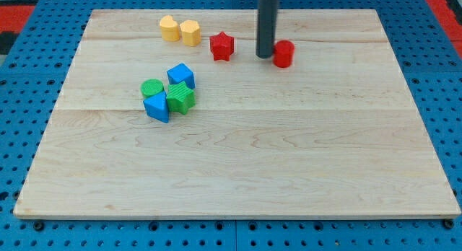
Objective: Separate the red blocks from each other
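Tip (266, 56) stood near the table's top edge, between red star block (222, 46) and red cylinder block (283, 54), touching the cylinder's left side. No pincer on this rod (nothing to open or close). Risk judged: an off-centre push rolling the cylinder aside. No containers seen.
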You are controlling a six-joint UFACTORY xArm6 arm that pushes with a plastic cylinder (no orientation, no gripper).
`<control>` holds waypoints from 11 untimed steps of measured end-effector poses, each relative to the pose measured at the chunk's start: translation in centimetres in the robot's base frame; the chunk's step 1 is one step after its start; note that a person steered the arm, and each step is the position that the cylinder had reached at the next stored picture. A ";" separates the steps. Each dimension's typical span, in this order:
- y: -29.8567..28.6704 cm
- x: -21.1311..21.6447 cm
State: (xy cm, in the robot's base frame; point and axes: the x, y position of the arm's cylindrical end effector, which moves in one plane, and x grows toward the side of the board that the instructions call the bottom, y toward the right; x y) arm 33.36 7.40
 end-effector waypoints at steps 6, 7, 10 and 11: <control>9.7 4.8; 6.9 3.5; 16.2 8.5; 16.3 14.4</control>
State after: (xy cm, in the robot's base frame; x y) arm 47.72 23.71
